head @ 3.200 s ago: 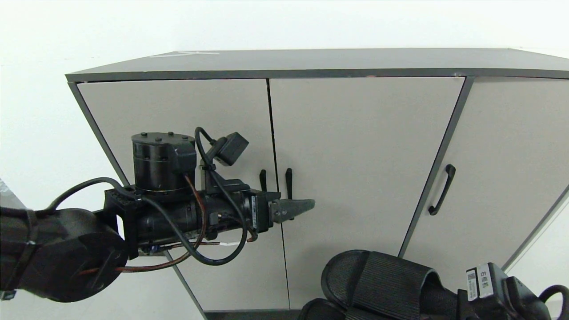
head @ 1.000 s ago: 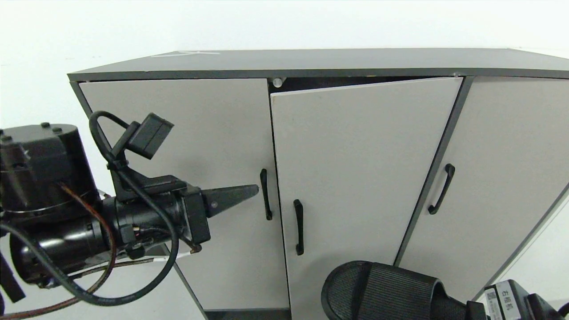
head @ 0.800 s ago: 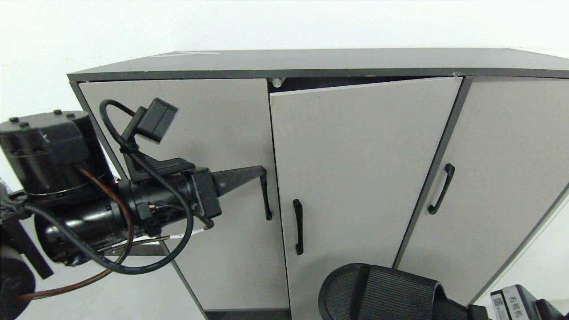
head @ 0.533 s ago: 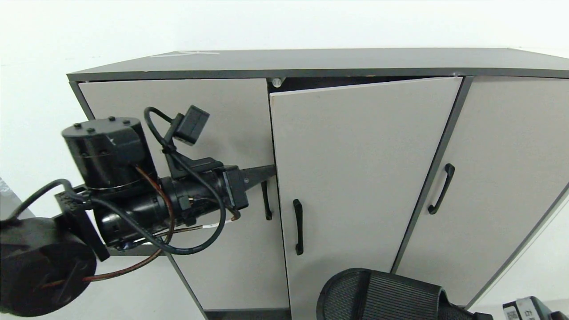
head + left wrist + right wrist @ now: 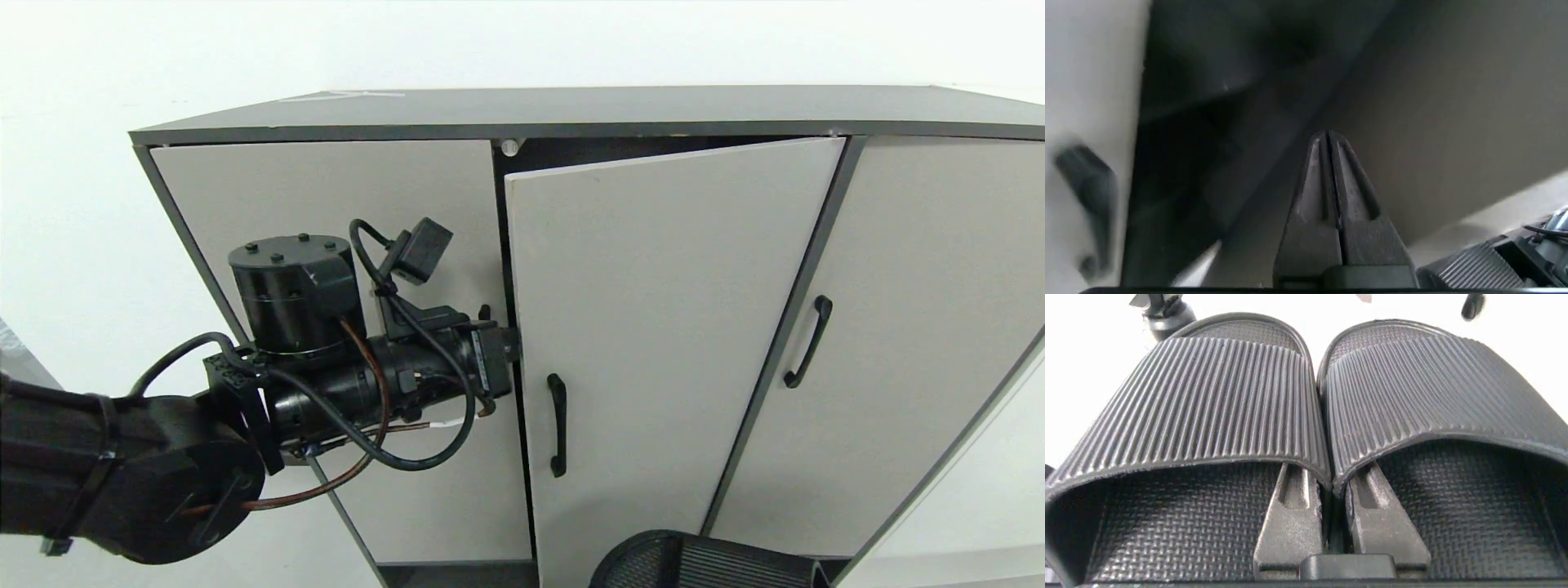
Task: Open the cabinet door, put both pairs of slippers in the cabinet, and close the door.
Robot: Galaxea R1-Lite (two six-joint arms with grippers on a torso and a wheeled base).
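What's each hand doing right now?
Left hand: closed, holding nothing.
Right hand: closed on the pair of black ribbed rubber slippers.

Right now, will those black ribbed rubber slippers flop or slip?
Probably light: thin moulded straps. The black ribbed rubber slippers may sag, pinched only at their inner walls by the right gripper. Textured footbeds likely resist sliding.

Tips hidden, slippers cropped
In the head view the tips of the left claw (image 5: pixel 1328 140) are lost behind the edge of the ajar door (image 5: pixel 669 327), and the slippers (image 5: pixel 702 563) are cut off at the bottom. In the left wrist view a door handle (image 5: pixel 1087 204) is only a blur.
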